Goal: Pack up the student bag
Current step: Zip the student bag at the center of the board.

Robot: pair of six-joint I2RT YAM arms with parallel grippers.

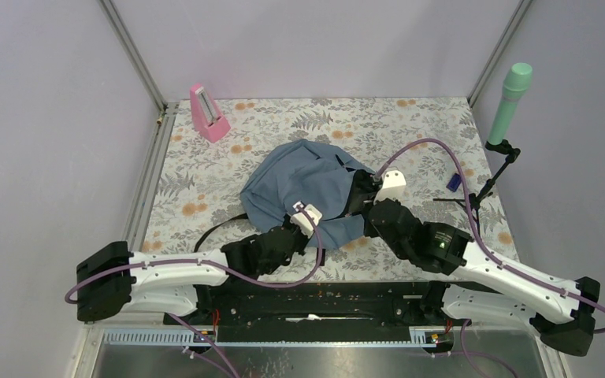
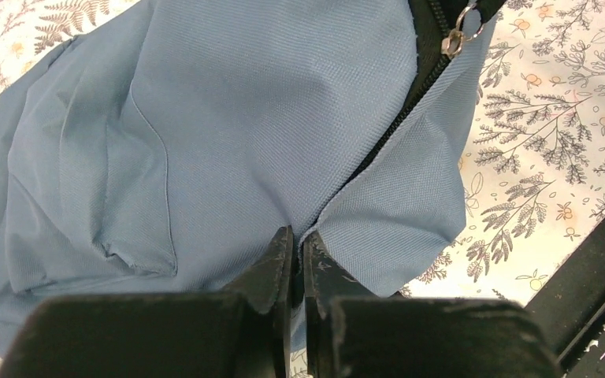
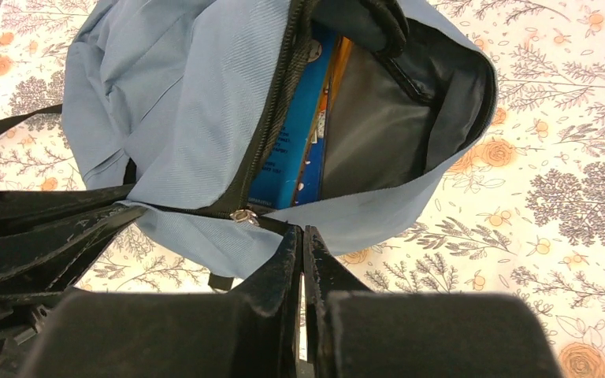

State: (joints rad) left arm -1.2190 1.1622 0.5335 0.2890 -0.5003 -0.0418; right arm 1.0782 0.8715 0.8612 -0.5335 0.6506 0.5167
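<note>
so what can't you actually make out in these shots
Right wrist view: the blue printed thing inside the bag is mostly covered by fabric, so what it is stays unclear.
Same view: the right gripper is shut at the bag's edge; its fingertips hide whether fabric is pinched.
Overhead view: the right arm covers the bag's opening, and the dark blue object at the right is too small to identify.

The student bag [image 2: 205,118] is woven cloth, grey-blue and matt, with a fine rib in the weave. Its zipper tape [image 2: 410,94] is black and coarser, and the slider [image 2: 450,39] with its ring is bright metal. Inside, the lining [image 3: 378,118] is smoother and has a weak shine, and the blue book cover [image 3: 295,150] looks glossy. The fingers of my left gripper [image 2: 295,250] are black plastic, matt and scuffed. The table cover [image 2: 551,157] is a flat, matt print.
</note>
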